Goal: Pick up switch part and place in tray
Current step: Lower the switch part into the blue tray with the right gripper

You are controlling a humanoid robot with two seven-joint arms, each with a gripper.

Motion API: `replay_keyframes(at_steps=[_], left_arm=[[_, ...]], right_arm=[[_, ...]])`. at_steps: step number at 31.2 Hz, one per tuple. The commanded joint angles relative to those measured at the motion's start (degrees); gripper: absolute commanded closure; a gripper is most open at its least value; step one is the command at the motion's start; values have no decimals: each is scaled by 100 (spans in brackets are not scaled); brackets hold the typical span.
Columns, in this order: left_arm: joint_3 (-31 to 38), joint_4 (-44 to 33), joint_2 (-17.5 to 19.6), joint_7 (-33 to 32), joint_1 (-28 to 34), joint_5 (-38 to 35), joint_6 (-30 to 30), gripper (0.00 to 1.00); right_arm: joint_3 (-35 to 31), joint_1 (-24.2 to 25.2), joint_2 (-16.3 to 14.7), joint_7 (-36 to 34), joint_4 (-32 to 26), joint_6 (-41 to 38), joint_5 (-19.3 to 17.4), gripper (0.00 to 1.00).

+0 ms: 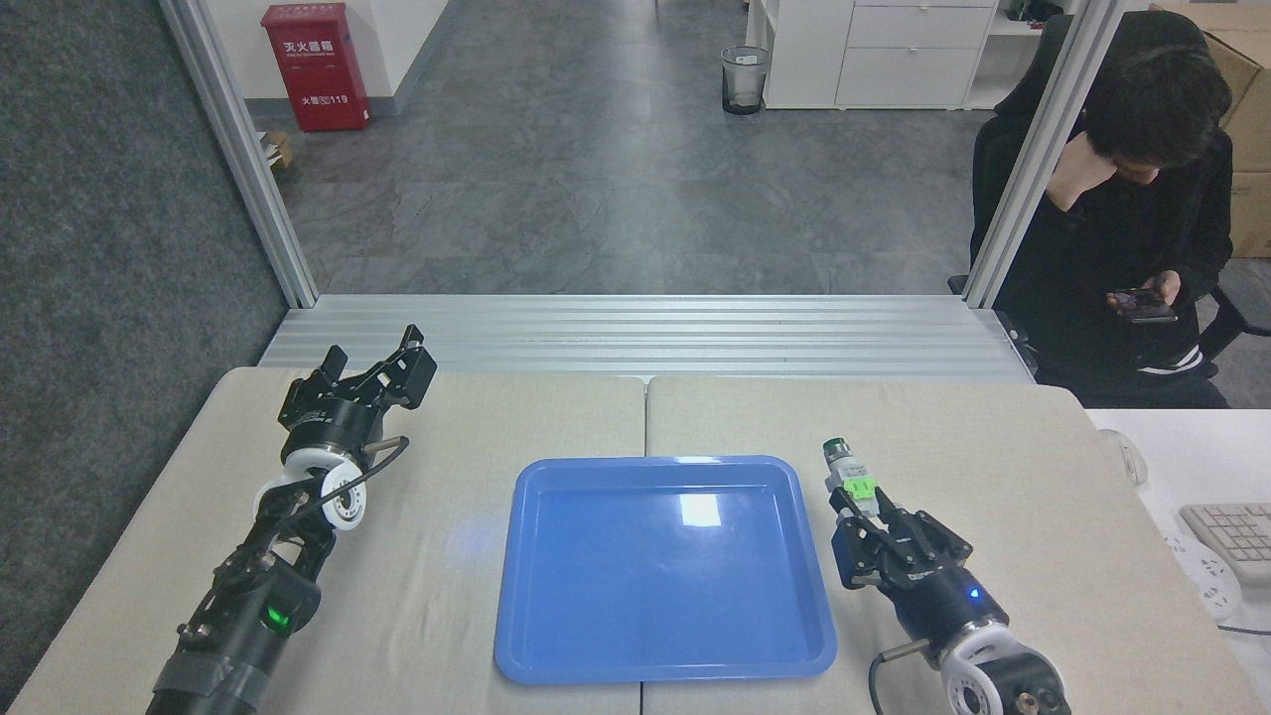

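Observation:
The switch part (851,477), white with a green middle and a dark-tipped silvery end pointing away from me, is held in my right gripper (866,513), which is shut on it. It hangs above the table just right of the blue tray's (556,655) upper right corner. The tray lies in the middle of the table with nothing in it. My left gripper (382,359) rests at the far left of the table, open and holding nothing.
A person in black sits at the back right looking at a phone (1142,303). A keyboard (1231,536) and a mouse (1127,457) lie on the white desk to the right. An aluminium rail (645,333) runs along the table's far edge.

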Motion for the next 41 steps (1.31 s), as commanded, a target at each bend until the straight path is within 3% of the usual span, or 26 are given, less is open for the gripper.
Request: replay_keyframes(at_steps=[1,8,12,21,24,34,35,36,41], left_arm=[[0,-3,-8,-1,0,0,-9,0],[0,-3,1,-9,0,0,-1,0],[0,-3,1,-1,0,0,-1,0],[0,-3,1,-1,0,0,-9,0],[0,-3,1,-1,0,0,-9,0],[0,-3,1,-1,0,0,-9,0],[0,-3,1,-1,0,0,-9,0],[0,-3,1,-1,0,0,-1,0],[0,-3,1,-1,0,0,-9,0]], right_arm=[[1626,63,570,318,-405,478,135,100],[2566,-201,658,600,-318,1594,503,100],[2804,-280,693,741,-238,1683,530,100],[2734,-386,869,838,315,1965,530,100],[2673,-395,869,829,351,1973,486,90],[2207,-395,930,812,500,1956,460,88],[2198,-395,930,794,535,1947,443,67],[2198,-395,930,794,561,1930,434,2],[2076,-535,930,768,597,1912,407,0]])
